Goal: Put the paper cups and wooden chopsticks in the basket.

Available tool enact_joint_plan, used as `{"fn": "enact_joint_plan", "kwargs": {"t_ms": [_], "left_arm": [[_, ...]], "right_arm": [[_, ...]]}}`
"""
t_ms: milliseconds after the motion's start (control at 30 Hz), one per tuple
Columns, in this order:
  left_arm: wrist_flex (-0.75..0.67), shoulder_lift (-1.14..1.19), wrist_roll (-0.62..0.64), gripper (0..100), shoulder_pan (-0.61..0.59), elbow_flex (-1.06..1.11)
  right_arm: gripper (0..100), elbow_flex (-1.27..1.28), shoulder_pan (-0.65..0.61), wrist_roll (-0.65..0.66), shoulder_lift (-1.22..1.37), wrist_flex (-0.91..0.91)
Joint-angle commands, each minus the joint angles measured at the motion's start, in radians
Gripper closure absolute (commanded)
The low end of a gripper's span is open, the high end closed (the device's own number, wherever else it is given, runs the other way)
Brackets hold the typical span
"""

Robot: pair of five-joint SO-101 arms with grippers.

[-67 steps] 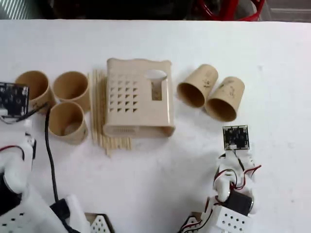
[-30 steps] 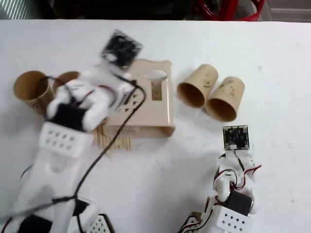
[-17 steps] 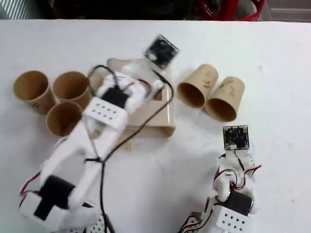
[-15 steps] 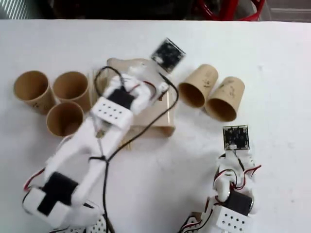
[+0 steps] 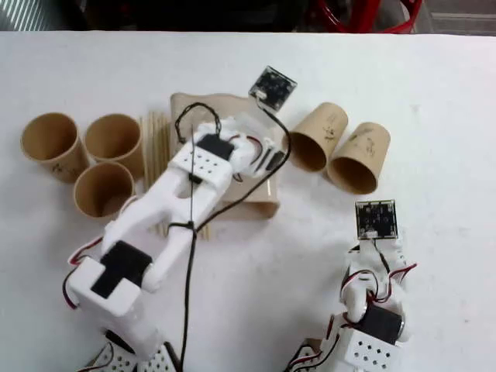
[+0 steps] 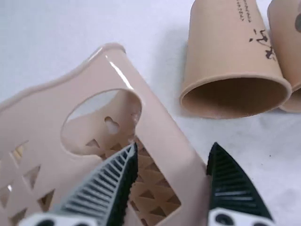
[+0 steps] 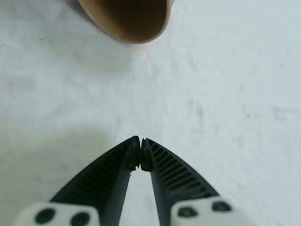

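The beige plastic basket [image 5: 200, 103] lies in the middle of the table, largely under my left arm. My left gripper [image 5: 270, 160] is open at the basket's right end. Its jaws straddle the basket's end wall [image 6: 164, 136] beside the oval handle hole [image 6: 101, 125]. Two paper cups [image 5: 319, 134] [image 5: 359, 157] lie on their sides right of the basket, and the nearer cup [image 6: 233, 56] is close to the left gripper. Three cups stand upright at the left [image 5: 49, 144] [image 5: 114, 140] [image 5: 101, 189]. Wooden chopsticks [image 5: 153, 139] lie along the basket's left side. My right gripper [image 7: 140, 153] is shut and empty above bare table, short of a lying cup's mouth [image 7: 124, 19].
The right arm [image 5: 373, 306] stands at the table's front right. The left arm's body [image 5: 147, 232] and its black cable [image 5: 188, 263] cross the front left. White table stretches behind the basket and at the far right.
My left arm has swung from the upright cups at the left across the basket to its right end. The right arm, cups and chopsticks have not moved.
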Motion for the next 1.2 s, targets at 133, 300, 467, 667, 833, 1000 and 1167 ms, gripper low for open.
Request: {"fn": "enact_joint_plan", "kwargs": {"t_ms": [133, 300, 467, 667, 833, 1000, 1167], "left_arm": [[0.011, 0.039, 0.117, 75, -0.008, -0.055], [-0.040, 0.045, 0.025, 87, -0.004, -0.057], [-0.071, 0.047, 0.000, 96, -0.005, -0.054], [-0.068, 0.045, -0.107, 98, -0.002, -0.054], [-0.068, 0.038, -0.118, 98, 0.010, -0.057], [-0.035, 0.036, -0.123, 98, 0.012, -0.107], [0.060, 0.036, -0.180, 98, 0.013, -0.201]], "right_arm": [[98.1, 0.009, 0.008, 0.002, -0.004, 0.007], [98.1, 0.009, 0.008, 0.002, -0.004, 0.007], [98.1, 0.009, 0.008, 0.002, -0.004, 0.007], [98.1, 0.009, 0.008, 0.002, -0.004, 0.007], [98.1, 0.009, 0.008, 0.002, -0.004, 0.007], [98.1, 0.009, 0.008, 0.002, -0.004, 0.007], [98.1, 0.009, 0.008, 0.002, -0.004, 0.007]]}}
